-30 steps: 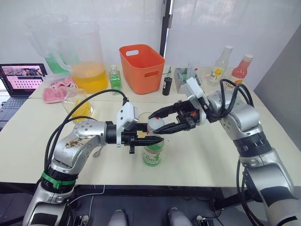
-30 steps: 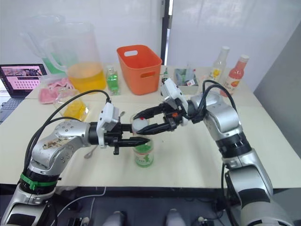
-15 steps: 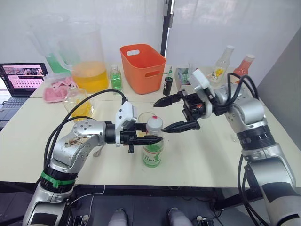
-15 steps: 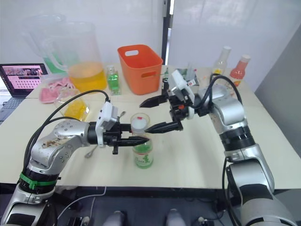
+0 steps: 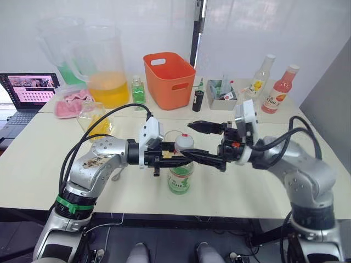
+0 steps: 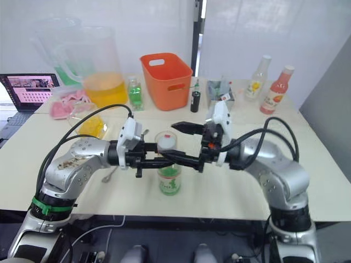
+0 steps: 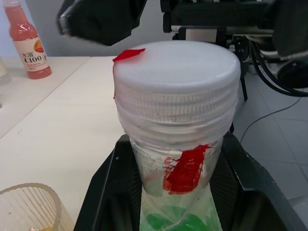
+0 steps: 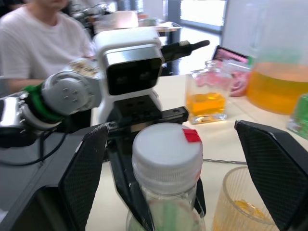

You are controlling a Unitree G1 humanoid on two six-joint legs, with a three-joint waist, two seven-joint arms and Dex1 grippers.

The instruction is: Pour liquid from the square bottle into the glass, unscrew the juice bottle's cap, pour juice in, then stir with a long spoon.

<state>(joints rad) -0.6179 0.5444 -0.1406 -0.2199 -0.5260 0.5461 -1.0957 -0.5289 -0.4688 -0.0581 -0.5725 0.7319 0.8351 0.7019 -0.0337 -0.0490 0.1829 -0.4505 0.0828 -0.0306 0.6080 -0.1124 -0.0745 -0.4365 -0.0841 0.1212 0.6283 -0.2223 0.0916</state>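
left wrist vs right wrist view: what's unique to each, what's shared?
Left wrist: the pink bottle on the table's far side. Right wrist: a person in a white shirt, the square bottle with orange liquid, the pitcher. Both: the juice bottle with its white cap on, left jaws clamped at its neck, and the glass beside it.

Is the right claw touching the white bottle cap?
Apart. The right wrist view shows the right claw open, with gaps either side of the white ribbed plastic cap.
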